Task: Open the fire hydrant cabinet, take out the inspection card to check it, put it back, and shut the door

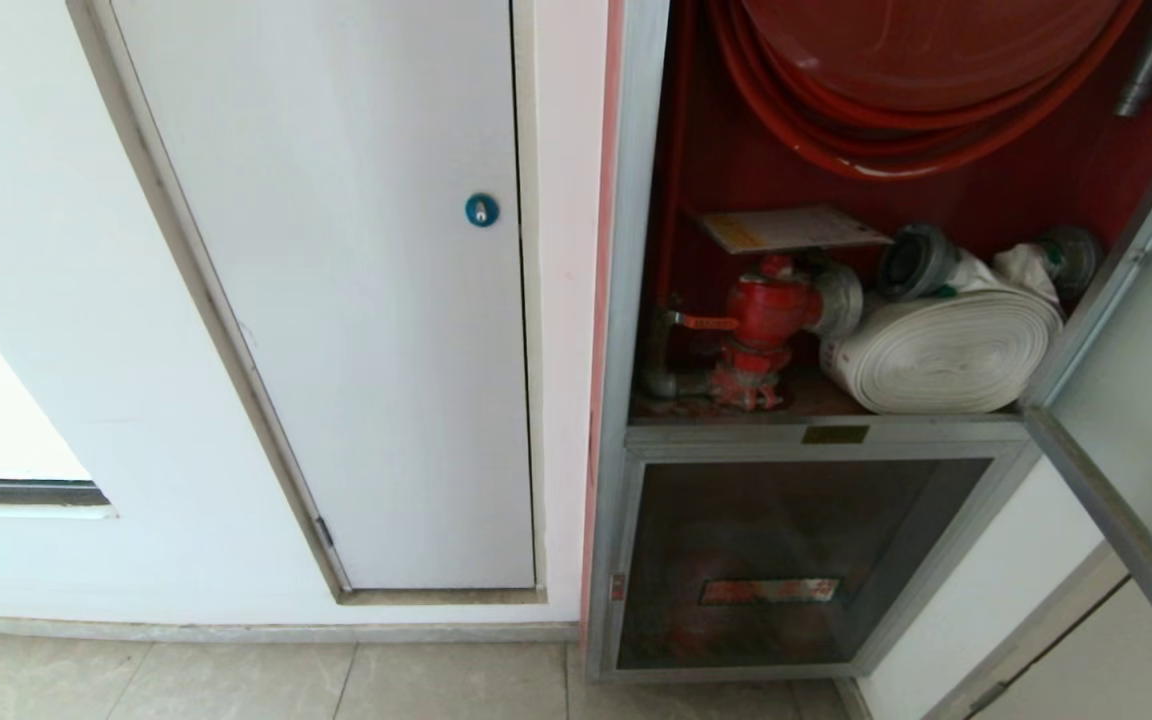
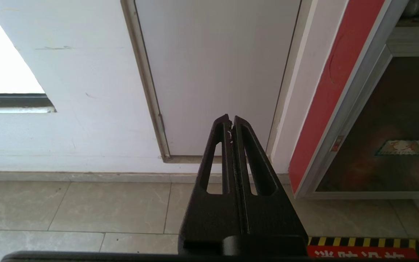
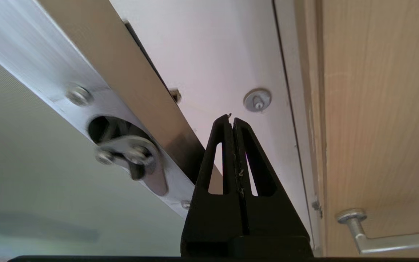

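Note:
The fire hydrant cabinet (image 1: 626, 300) stands open and shows its red inside, a red hose reel (image 1: 896, 90), a red valve (image 1: 766, 320) and a white rolled hose (image 1: 946, 350). The inspection card (image 1: 791, 228) lies flat on top of the valve. The door (image 1: 1136, 400) is swung out to the right, white inner face showing. Neither arm appears in the head view. My right gripper (image 3: 232, 120) is shut and empty, right beside the door's aluminium edge (image 3: 49, 72) and its latch (image 3: 129, 156). My left gripper (image 2: 230, 120) is shut and empty, parked low over the floor.
A white flush panel with a round blue lock (image 1: 481, 210) is left of the cabinet. Below the open compartment is a smaller glass panel with a red label (image 1: 771, 590). Right of the door are a white panel with a silver lock (image 3: 257, 100) and a wooden door with a lever handle (image 3: 376, 233).

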`<state>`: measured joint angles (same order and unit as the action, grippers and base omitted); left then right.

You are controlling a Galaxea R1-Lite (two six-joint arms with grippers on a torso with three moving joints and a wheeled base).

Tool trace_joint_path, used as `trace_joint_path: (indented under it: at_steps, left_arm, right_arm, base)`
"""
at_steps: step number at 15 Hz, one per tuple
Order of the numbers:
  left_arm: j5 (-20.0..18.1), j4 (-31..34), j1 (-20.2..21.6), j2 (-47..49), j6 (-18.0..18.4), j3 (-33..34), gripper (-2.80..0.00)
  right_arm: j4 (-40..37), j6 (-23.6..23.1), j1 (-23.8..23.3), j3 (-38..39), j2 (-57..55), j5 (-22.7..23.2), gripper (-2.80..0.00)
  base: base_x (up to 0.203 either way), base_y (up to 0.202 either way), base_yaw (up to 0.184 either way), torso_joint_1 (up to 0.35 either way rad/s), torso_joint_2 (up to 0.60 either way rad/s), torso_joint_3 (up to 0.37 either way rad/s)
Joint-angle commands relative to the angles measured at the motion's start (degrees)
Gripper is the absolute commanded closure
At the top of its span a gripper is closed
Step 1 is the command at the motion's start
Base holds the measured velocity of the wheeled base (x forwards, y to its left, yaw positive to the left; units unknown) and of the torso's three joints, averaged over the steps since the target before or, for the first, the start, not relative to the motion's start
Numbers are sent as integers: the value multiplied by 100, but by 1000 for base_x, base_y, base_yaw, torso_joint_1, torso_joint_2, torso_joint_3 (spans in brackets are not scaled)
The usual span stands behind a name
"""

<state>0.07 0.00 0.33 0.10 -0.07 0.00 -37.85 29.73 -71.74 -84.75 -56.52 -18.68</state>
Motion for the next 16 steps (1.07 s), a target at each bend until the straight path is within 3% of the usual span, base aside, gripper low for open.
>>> trace_joint_path:
  at_steps: [1,4,16]
  left_arm:
    - [1,0,2,8,-2,9,0]
    - [1,0,2,3,-2,9,0]
    - [1,0,2,8,-2,9,0]
  right_arm:
    - [-21,15,36,58,48,143,0]
    - [-27,1,178,274,257,524,0]
    - [-81,-19,1190,530,1039,662,0]
  base:
    - [0,0,0,0,0,0]
    - [0,0,0,0,0,0]
    - [0,0,0,0,0,0]
